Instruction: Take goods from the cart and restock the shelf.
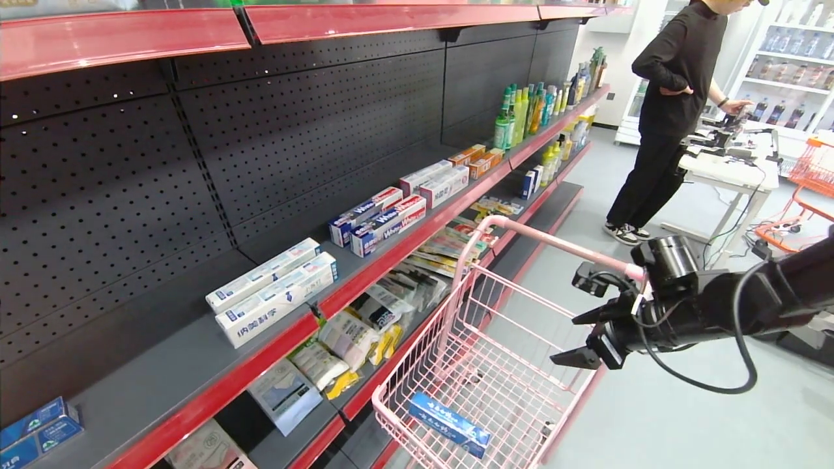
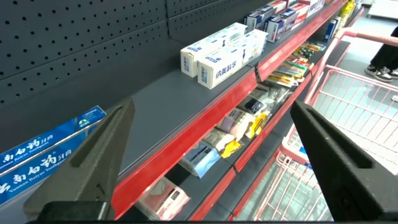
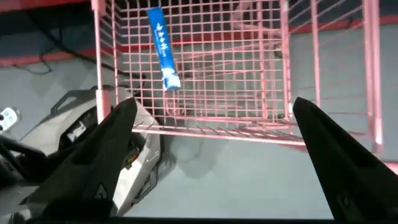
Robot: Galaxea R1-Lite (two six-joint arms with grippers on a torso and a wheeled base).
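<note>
My right gripper [image 1: 564, 340] hangs spread wide above the pink wire cart [image 1: 417, 355], holding nothing. One long blue box [image 1: 449, 425] lies flat on the cart's grid floor. My left gripper [image 2: 212, 104] is wide too, near the grey shelf [image 2: 155, 106], where two blue boxes [image 2: 43, 155] and two white boxes [image 2: 221, 53] lie.

The right arm [image 1: 749, 299] is held stretched across from the right side, and the right gripper [image 1: 565, 339] is spread wide. The left gripper [image 2: 205, 155] is likewise held with fingers [image 2: 93, 168] well apart.
</note>
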